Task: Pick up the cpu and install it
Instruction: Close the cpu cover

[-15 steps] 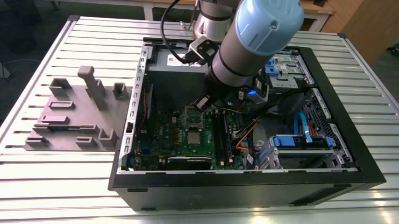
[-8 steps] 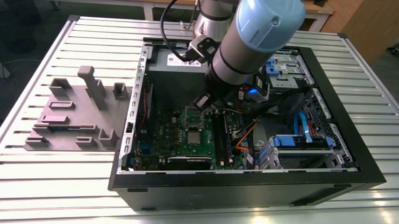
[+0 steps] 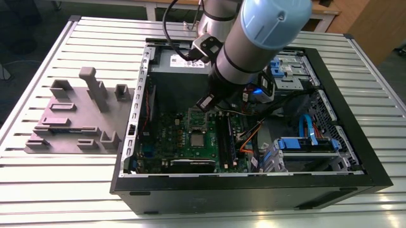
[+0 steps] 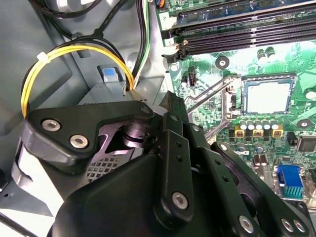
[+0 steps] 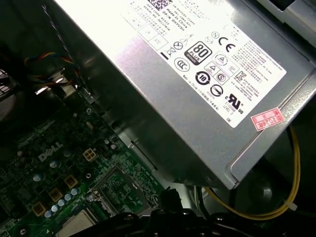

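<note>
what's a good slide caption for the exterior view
Robot arm reaching into an open computer case, above the green motherboard where the cpu sits in its socket.

The gripper's (image 4: pixel 163 163) fingertips are hidden behind its own black body in the second wrist view. In the first wrist view, the picture's edge cuts off most of the cpu (image 5: pixel 76 226).
</note>
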